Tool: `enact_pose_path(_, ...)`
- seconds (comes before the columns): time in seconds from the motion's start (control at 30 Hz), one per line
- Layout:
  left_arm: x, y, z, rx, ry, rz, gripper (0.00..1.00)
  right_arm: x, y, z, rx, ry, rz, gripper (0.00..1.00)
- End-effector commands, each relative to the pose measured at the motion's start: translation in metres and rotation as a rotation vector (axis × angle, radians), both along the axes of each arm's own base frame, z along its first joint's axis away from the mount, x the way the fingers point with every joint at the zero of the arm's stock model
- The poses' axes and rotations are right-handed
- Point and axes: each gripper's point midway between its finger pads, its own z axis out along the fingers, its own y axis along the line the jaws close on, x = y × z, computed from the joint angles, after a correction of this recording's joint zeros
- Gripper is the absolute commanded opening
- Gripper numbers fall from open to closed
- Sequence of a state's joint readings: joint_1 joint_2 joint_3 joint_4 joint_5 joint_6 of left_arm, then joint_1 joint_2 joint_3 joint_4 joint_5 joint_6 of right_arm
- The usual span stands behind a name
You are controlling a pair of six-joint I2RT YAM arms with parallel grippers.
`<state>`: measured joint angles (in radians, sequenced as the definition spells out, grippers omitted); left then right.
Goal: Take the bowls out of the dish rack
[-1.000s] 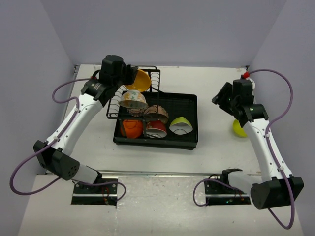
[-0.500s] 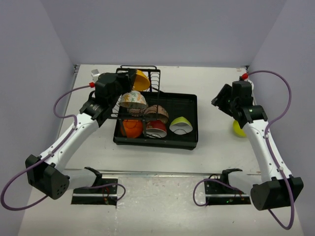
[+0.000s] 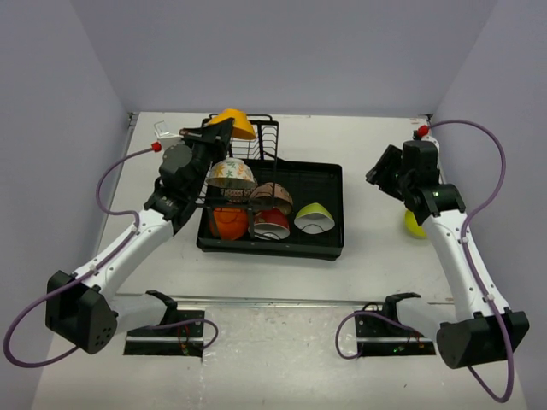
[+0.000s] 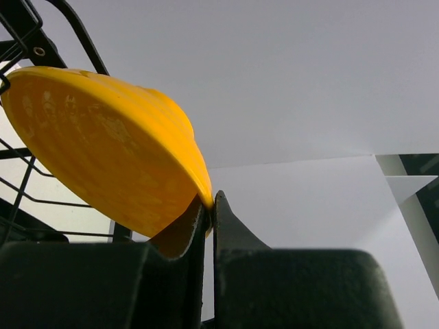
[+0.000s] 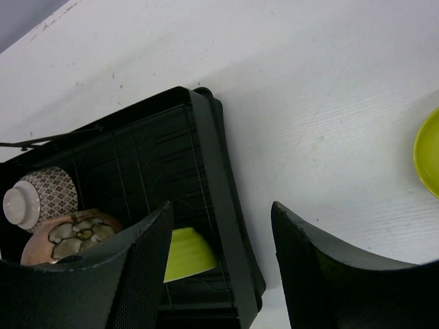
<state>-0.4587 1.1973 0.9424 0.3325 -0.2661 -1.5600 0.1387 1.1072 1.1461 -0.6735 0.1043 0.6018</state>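
Observation:
My left gripper (image 3: pixel 220 131) is shut on the rim of the yellow-orange bowl (image 3: pixel 236 120), held tilted above the back of the black dish rack (image 3: pixel 329 243). In the left wrist view the fingertips (image 4: pixel 221 205) pinch that bowl's (image 4: pixel 103 137) edge. In the rack sit a floral bowl (image 3: pixel 231 173), a brown speckled bowl (image 3: pixel 271 196), an orange bowl (image 3: pixel 226 223), a red bowl (image 3: pixel 270 225) and a lime green bowl (image 3: pixel 314 218). My right gripper (image 3: pixel 381 174) hangs open and empty above the table, right of the rack (image 5: pixel 218 185).
A second lime green bowl (image 3: pixel 413 225) lies on the table at the right, partly behind my right arm; its edge (image 5: pixel 428 154) shows in the right wrist view. Wire slots (image 3: pixel 267 137) stand at the rack's back left. Walls close in on three sides.
My left arm has turned at the wrist while lifting the yellow-orange bowl up and back out of the wire slots. The right arm has barely moved.

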Motion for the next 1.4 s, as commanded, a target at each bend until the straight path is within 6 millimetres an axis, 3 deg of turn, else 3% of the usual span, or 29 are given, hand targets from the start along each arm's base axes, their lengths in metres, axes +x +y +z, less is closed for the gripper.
enact_pose_path(0.0,-0.005,-0.002,0.053,0.001,-0.134,-0.004,0.00,0.001,0.005,0.028,0.006,-0.070,0.028,0.60)
enact_pose_path(0.3,-0.013,-0.005,0.140,0.073,-0.233,-0.015,0.00,-0.004,0.027,0.045,0.083,-0.113,0.083,0.62)
enact_pose_path(0.37,-0.012,-0.005,0.143,0.102,-0.218,-0.012,0.00,-0.002,0.035,0.052,0.108,-0.111,0.118,0.65)
enact_pose_path(0.4,-0.016,-0.003,0.159,0.098,-0.237,-0.006,0.00,-0.003,0.042,0.055,0.131,-0.107,0.139,0.68)
enact_pose_path(0.43,-0.015,0.000,0.162,0.114,-0.227,0.010,0.00,-0.007,0.053,0.066,0.154,-0.116,0.179,0.68)
enact_pose_path(0.47,-0.011,0.003,0.143,0.197,-0.141,0.024,0.00,-0.009,0.059,0.074,0.180,-0.130,0.188,0.69)
enact_pose_path(0.5,-0.016,0.016,0.163,0.207,-0.147,0.078,0.00,-0.013,0.072,0.088,0.198,-0.160,0.228,0.70)
enact_pose_path(0.53,-0.014,0.022,0.161,0.250,-0.120,0.102,0.00,-0.016,0.079,0.099,0.216,-0.183,0.243,0.73)
enact_pose_path(0.57,-0.012,0.029,0.139,0.343,-0.027,0.119,0.00,-0.020,0.085,0.109,0.233,-0.203,0.256,0.73)
enact_pose_path(0.63,-0.010,0.051,0.143,0.428,0.027,0.188,0.00,-0.029,0.099,0.137,0.317,-0.238,0.279,0.74)
enact_pose_path(0.67,-0.010,0.058,0.126,0.501,0.103,0.199,0.00,-0.032,0.104,0.148,0.374,-0.244,0.268,0.73)
enact_pose_path(0.7,-0.008,0.073,0.125,0.543,0.135,0.244,0.00,-0.036,0.112,0.166,0.412,-0.275,0.292,0.73)
enact_pose_path(0.8,-0.010,0.102,0.097,0.656,0.242,0.282,0.00,-0.046,0.129,0.192,0.483,-0.302,0.331,0.73)
enact_pose_path(0.9,-0.011,0.160,0.067,0.786,0.386,0.385,0.00,-0.054,0.145,0.208,0.540,-0.280,0.376,0.73)
enact_pose_path(1.0,-0.013,0.195,0.032,0.930,0.554,0.417,0.00,-0.058,0.148,0.195,0.546,-0.185,0.367,0.73)
enact_pose_path(1.07,-0.010,0.213,-0.003,0.990,0.693,0.404,0.00,-0.061,0.147,0.168,0.524,-0.085,0.336,0.73)
enact_pose_path(1.1,-0.009,0.220,-0.018,1.010,0.747,0.406,0.00,-0.061,0.151,0.141,0.534,-0.013,0.330,0.73)
enact_pose_path(1.17,-0.008,0.231,-0.050,1.028,0.858,0.392,0.00,-0.062,0.153,0.120,0.562,0.029,0.303,0.72)
enact_pose_path(1.2,-0.007,0.232,-0.067,1.029,0.903,0.362,0.00,-0.063,0.152,0.090,0.550,0.096,0.269,0.72)
enact_pose_path(1.37,0.002,0.251,-0.119,1.021,1.059,0.299,0.00,-0.058,0.151,0.060,0.688,0.017,0.189,0.66)
